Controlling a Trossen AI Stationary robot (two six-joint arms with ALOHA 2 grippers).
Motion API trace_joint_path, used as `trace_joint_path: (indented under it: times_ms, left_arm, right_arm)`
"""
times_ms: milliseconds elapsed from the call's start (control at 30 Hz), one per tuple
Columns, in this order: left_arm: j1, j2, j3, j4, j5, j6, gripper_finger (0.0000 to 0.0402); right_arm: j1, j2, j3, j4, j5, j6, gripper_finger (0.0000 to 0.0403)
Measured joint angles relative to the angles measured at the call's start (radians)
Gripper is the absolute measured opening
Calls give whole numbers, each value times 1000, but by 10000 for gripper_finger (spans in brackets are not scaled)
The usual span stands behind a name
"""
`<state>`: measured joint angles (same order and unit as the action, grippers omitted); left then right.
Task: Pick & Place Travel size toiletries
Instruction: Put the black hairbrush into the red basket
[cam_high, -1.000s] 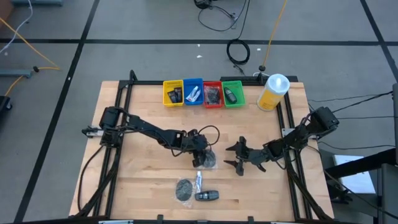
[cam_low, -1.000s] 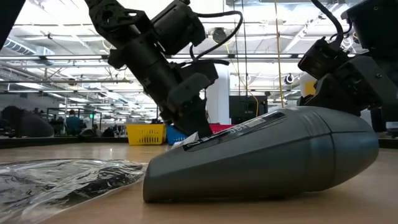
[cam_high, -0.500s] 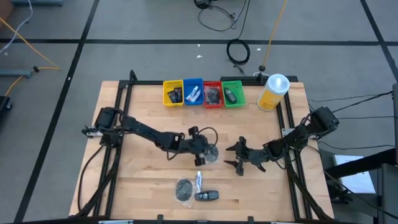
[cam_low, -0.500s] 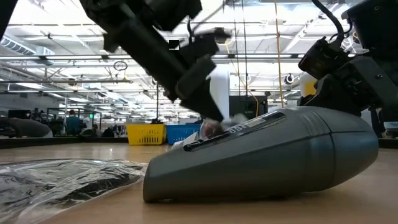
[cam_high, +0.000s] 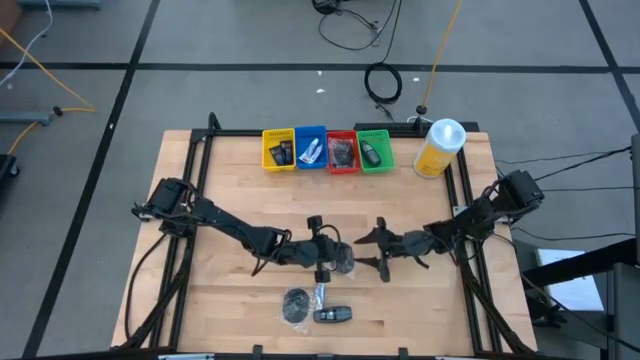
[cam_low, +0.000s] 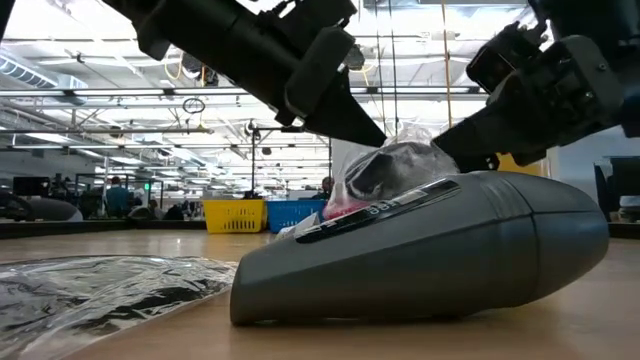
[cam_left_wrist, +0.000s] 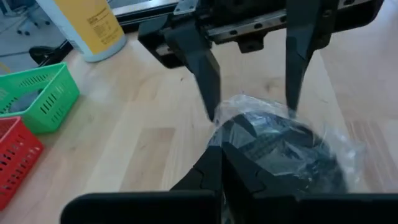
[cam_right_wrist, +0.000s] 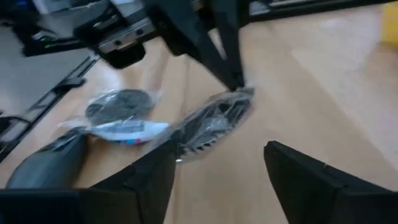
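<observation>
Since 1 second ago the left gripper (cam_high: 335, 256) has lifted its clear-wrapped disc (cam_high: 342, 257) at mid-desk, jaws pinching it, and the right gripper (cam_high: 383, 250), jaws spread, has moved in just beside it. 3 toiletries lie near the front edge: 1 wrapped disc (cam_high: 296, 305), 1 tube (cam_high: 320, 292), 1 dark bottle (cam_high: 333, 314). 4 trays (cam_high: 328, 150) sit at the back. Only the low view shows the carried disc (cam_low: 385, 170) lifted above the bottle (cam_low: 420, 250).

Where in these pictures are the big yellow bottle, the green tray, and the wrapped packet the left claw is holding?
Yellow bottle (cam_high: 434, 158): high view, on its yellow body below the white cap.
Green tray (cam_high: 388, 153): high view, on its right rim.
Wrapped packet (cam_left_wrist: 280, 146): left wrist view, on the dark disc inside the clear wrap.
</observation>
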<state>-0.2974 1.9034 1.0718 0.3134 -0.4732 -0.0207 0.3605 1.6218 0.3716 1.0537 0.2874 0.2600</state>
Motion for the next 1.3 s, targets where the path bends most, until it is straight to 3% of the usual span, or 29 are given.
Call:
trace_joint_path:
  times_ms: [300, 500, 833, 967, 1100, 1300]
  left_arm:
    - [0, 0, 0, -1, -86, -7, 4]
    - [-10, 0, 0, -5, -170, 11, 2]
    - [-32, 0, 0, -5, -229, 16, 4]
    - [-34, 0, 0, 0, -229, 17, 1]
    - [-34, 0, 0, 27, -218, 17, 6]
    - [-34, 0, 0, 109, -158, 19, 2]
  right_arm:
    - [-10, 0, 23, -71, -22, 14, 185]
    - [-12, 0, 24, -184, 108, 66, 177]
    - [-15, 0, 24, -72, 105, 22, 254]
    - [-15, 0, 24, -45, 105, -16, 260]
    - [-29, 0, 29, -59, 104, -20, 221]
    - [-45, 0, 32, -80, 68, -83, 112]
